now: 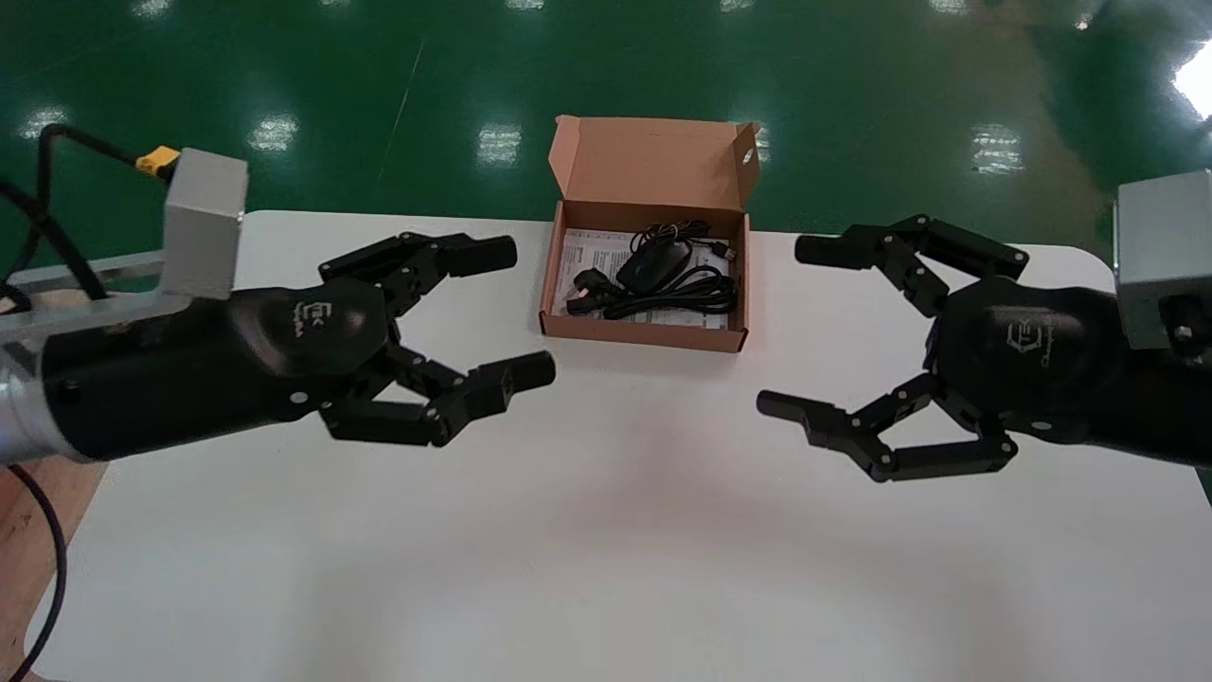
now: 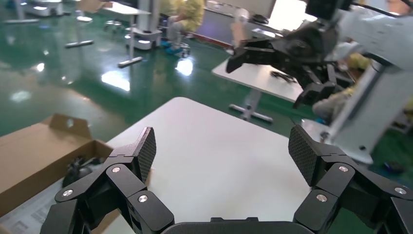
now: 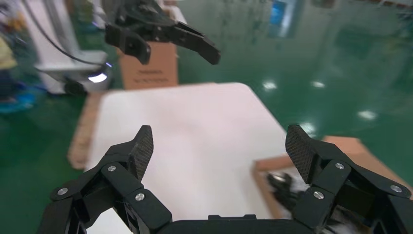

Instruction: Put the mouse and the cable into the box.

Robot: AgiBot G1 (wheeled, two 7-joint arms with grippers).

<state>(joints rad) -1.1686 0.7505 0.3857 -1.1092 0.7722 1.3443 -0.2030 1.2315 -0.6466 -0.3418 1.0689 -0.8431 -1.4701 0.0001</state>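
An open brown cardboard box (image 1: 644, 333) stands at the far middle of the white table (image 1: 606, 530), its lid tipped back. Inside it lie a black mouse (image 1: 653, 264) and a coiled black cable (image 1: 677, 294) on a printed sheet. My left gripper (image 1: 525, 313) hovers open to the left of the box, nothing between its fingers. On the other side my right gripper (image 1: 786, 327) is open and empty too. The left wrist view catches the box (image 2: 34, 161) with the mouse (image 2: 78, 168) beside my left gripper (image 2: 221, 151). In the right wrist view the box (image 3: 272, 163) lies past my right gripper (image 3: 219, 146).
The table's far edge runs just behind the box, with green floor (image 1: 379, 85) beyond. A wooden surface (image 1: 28, 530) and black cables (image 1: 47, 218) lie off the table's left side. Bare tabletop stretches in front of both grippers.
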